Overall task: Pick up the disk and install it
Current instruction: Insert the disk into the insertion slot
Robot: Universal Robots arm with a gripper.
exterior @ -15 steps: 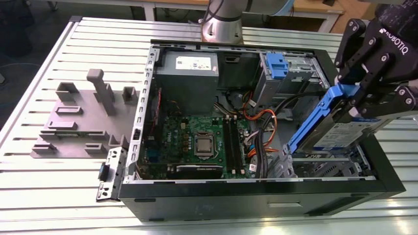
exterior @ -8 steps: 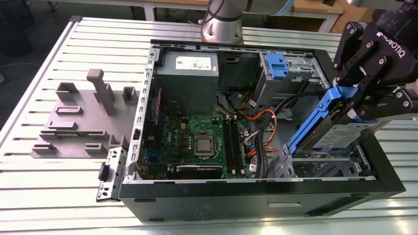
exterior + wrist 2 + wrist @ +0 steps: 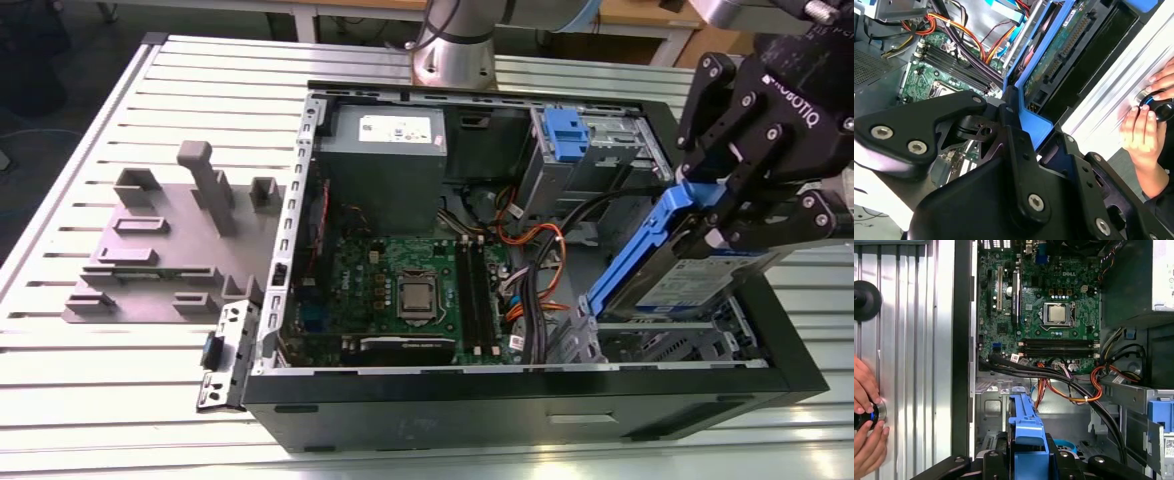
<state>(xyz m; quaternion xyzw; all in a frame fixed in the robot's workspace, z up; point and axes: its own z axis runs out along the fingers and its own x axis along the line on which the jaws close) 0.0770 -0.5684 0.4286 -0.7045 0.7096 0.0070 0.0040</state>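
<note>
**Disk held at a slant over the drive bay corner**

The tool [image 3: 731, 212] is clamped on the disk [image 3: 683, 280], its black fingers pressing the long blue carrier edges from either side. The disk hangs tilted. Its lower end dips toward the metal drive bay [image 3: 667, 345] at the corner of the case on the exterior view's right. In the second wrist view the disk [image 3: 1053, 59] shows its green circuit side and connector row, and the tool [image 3: 1036, 132] grips the blue frame.

The open black computer case [image 3: 534, 405] lies on a ribbed aluminium surface [image 3: 107, 400]. Inside it are a green motherboard [image 3: 400, 290], a grey boxy power supply [image 3: 387, 140] and a bundle of black, orange and red cables [image 3: 534, 235]. The cables run just beside the bay, on its inner side. A second blue caddy [image 3: 565, 135] sits in the cage beyond. The case's black rim edges the bay on its outer side, so the opening is narrow.

A grey slotted holder block [image 3: 160, 250] stands well apart, toward the exterior view's left. In the first wrist view a person's hands [image 3: 866, 440] rest on the surface just outside the case wall, around a small round object.
</note>
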